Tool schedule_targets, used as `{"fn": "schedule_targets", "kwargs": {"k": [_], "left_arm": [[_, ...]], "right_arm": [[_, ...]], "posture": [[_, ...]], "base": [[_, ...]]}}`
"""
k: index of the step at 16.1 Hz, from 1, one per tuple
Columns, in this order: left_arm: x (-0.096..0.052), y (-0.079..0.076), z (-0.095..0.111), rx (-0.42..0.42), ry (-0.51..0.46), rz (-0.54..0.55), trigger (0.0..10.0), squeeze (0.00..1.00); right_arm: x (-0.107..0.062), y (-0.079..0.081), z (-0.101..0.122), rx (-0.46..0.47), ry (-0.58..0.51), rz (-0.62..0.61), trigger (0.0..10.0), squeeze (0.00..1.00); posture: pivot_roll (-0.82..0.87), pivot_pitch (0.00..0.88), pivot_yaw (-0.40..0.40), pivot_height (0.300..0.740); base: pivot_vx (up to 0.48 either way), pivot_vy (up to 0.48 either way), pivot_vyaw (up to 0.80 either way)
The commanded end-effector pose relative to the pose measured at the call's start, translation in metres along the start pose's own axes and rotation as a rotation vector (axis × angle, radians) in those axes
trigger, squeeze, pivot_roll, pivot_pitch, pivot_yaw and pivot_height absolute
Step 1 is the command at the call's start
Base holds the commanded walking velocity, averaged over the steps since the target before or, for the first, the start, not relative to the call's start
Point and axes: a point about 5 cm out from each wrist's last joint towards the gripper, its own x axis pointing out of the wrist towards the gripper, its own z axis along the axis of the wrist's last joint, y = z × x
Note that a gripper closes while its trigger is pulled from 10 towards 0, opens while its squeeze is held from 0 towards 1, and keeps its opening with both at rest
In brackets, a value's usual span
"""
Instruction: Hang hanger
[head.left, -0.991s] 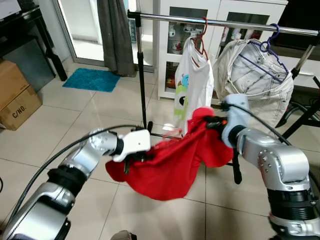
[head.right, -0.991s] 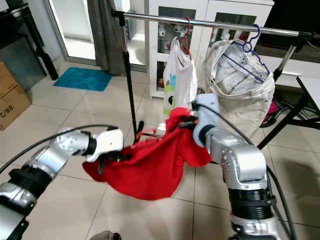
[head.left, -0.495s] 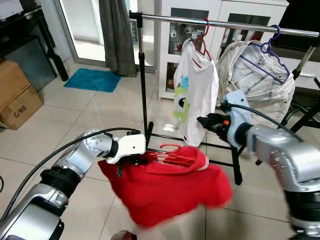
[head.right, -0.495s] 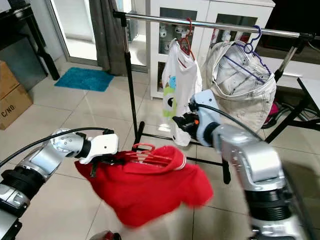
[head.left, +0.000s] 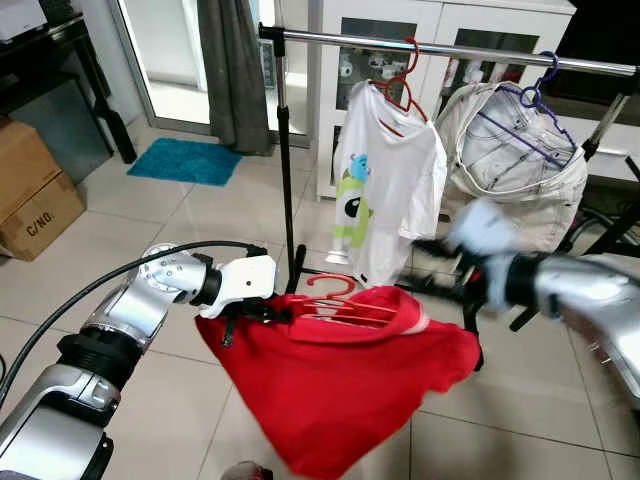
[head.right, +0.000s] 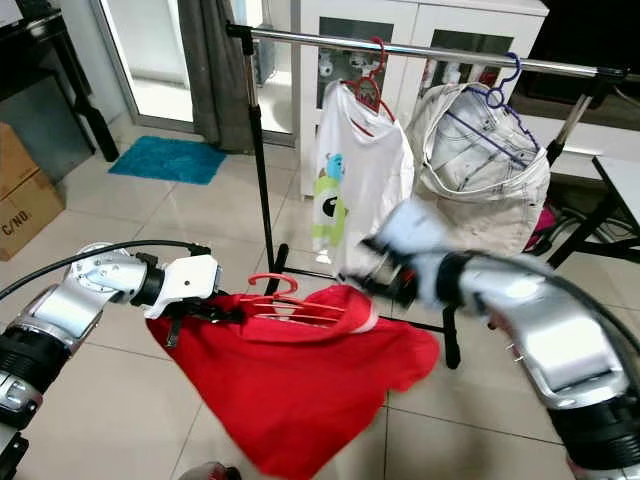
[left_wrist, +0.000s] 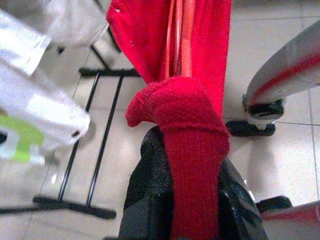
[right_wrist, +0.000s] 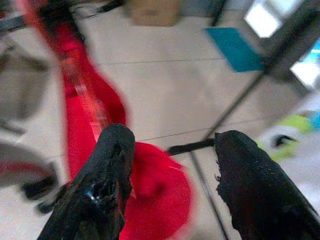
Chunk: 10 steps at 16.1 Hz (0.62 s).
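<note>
Red hanger (head.left: 345, 300) with red shirt (head.left: 340, 375), held low in front of the clothes rail (head.left: 450, 48).

Item: the hanger, lying nearly flat with its hook toward the rail's upright post (head.left: 285, 180), carries the shirt, which droops beneath it above the tiled floor (head.left: 150, 230). Holder: left gripper (left_wrist: 175, 210), its fingers (left_wrist: 145, 200) pinched on a bunched fold of the shirt at the hanger's near end (fabric fills the gap between them). Right gripper (right_wrist: 172, 165): blurred, fingers (right_wrist: 107, 175) spread wide with nothing between them, apart from the shirt on its far side. On the rail above: a white printed T-shirt (head.left: 385, 195) on a red hanger and a pale garment (head.left: 515, 160) on a blue hanger. Nearby: teal mat (head.left: 185, 160), cardboard box (head.left: 30, 195).
</note>
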Motion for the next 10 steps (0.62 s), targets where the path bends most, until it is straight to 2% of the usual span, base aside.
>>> {"fn": "schedule_targets", "kwargs": {"k": [1, 3, 6, 7, 10], "left_arm": [[-0.004, 0.004, 0.014, 0.049, -0.060, 0.002, 0.0, 0.00], [-0.003, 0.003, 0.022, 0.057, -0.087, -0.043, 0.0, 0.00], [-0.003, 0.004, 0.025, 0.060, -0.097, -0.057, 0.0, 0.00], [-0.005, 0.004, 0.026, 0.062, -0.099, -0.058, 0.0, 0.00], [-0.009, 0.005, 0.026, 0.054, -0.099, -0.055, 0.0, 0.00]], "right_arm": [[0.012, 0.009, 0.004, -0.052, -0.016, 0.064, 10.0, 0.00], [0.029, 0.027, 0.008, -0.090, -0.047, 0.175, 10.0, 0.00], [0.039, 0.037, 0.007, -0.100, -0.045, 0.231, 10.0, 0.00], [0.042, 0.037, 0.006, -0.086, -0.036, 0.227, 0.0, 0.00], [0.040, 0.034, 0.001, -0.092, -0.016, 0.231, 0.0, 0.00]], "posture": [[-0.12, 0.000, -0.014, 0.740], [-0.11, 0.000, -0.019, 0.740], [-0.11, 0.000, -0.019, 0.740], [-0.11, 0.000, -0.018, 0.740], [-0.11, 0.000, -0.017, 0.740]], "base": [[0.000, 0.000, 0.00], [0.000, 0.000, 0.00], [0.000, 0.000, 0.00], [0.000, 0.000, 0.00], [0.000, 0.000, 0.00]]}}
